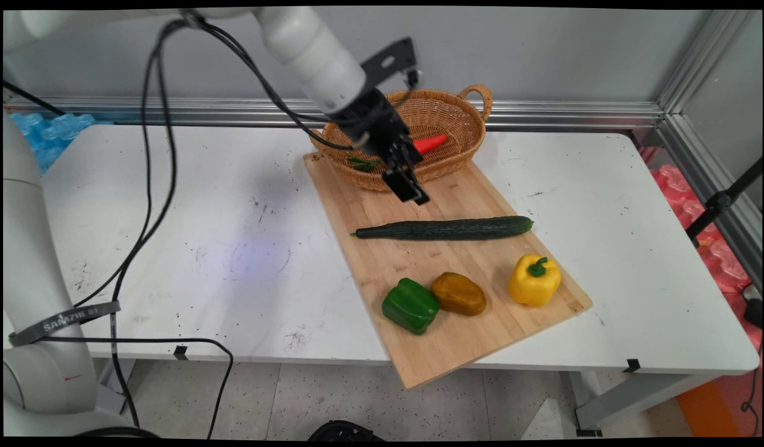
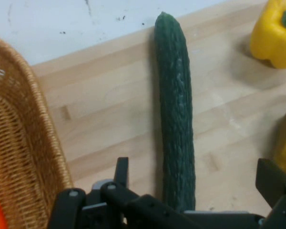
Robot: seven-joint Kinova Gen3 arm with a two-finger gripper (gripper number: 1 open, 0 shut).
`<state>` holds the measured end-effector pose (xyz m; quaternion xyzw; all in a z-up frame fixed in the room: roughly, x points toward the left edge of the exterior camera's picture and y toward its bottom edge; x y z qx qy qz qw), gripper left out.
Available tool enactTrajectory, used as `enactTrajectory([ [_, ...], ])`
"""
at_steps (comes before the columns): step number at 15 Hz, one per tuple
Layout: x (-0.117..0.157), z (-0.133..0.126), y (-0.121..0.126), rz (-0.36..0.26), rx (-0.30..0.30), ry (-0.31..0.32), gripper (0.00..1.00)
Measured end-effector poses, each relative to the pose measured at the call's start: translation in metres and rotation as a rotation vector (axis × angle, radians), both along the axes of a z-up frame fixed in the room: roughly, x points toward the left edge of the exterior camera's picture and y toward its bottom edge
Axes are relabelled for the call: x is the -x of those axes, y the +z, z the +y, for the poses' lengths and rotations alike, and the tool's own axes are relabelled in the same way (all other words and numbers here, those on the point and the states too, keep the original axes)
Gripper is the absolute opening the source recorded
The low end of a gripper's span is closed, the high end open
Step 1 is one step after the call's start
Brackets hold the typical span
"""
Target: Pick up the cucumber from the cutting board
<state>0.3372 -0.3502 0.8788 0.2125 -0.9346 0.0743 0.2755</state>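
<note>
The black gripper hangs with fingers spread wide, holding nothing, above the wooden cutting board, between the wicker basket and the long cucumber lying near it.

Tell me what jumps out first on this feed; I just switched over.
The long dark cucumber lies across the middle of the wooden board, with the black pincer hanging open above the board between it and the basket. In the basket a red carrot shows beside the pincer. At the board's near end sit a green pepper, a brown potato touching it, and a yellow pepper apart to their right.
</note>
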Motion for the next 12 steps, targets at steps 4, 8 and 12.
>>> enactTrajectory([
  [4, 0.024, -0.016, -0.032, -0.031, -0.016, -0.021, 1.0],
  [8, 0.041, -0.025, -0.058, -0.057, -0.04, -0.038, 1.0],
  [12, 0.054, -0.031, -0.077, -0.081, -0.06, -0.047, 1.0],
])
